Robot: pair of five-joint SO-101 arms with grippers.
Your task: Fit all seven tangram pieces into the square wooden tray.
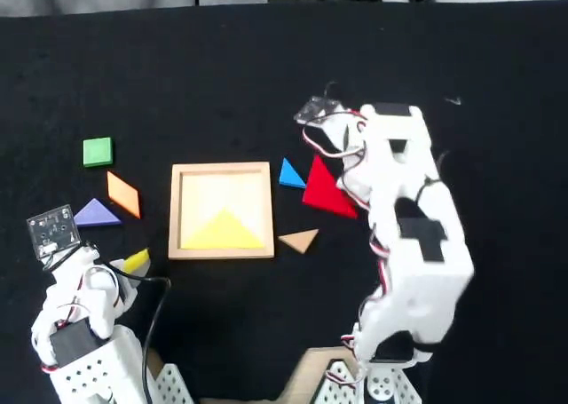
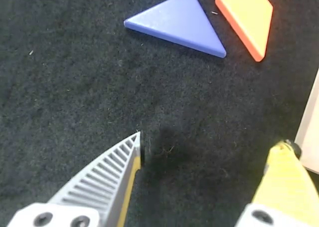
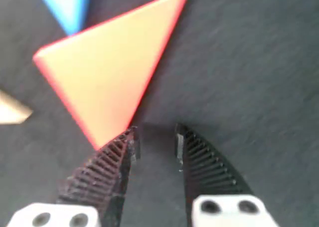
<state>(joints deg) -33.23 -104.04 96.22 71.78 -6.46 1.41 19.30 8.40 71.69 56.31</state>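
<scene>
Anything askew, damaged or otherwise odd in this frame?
Nothing stands out. The yellow triangle lies flat inside the wooden tray. The red triangle and blue triangle lie flat on the black cloth beside it, with no visible damage.

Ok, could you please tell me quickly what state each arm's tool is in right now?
Left tool: open wide, holding nothing.
Right tool: open a little, holding nothing, beside the red triangle.

Seven bright colours against a plain black counter point(image 1: 222, 84).
The tray point(image 1: 175, 210) is pale wood, its triangle point(image 1: 224, 230) yellow; the other pieces are a green square point(image 1: 98, 152), orange parallelogram point(image 1: 123, 194), violet triangle point(image 1: 96, 214), blue triangle point(image 1: 289, 174), red triangle point(image 1: 327, 191) and tan triangle point(image 1: 300, 241).
</scene>
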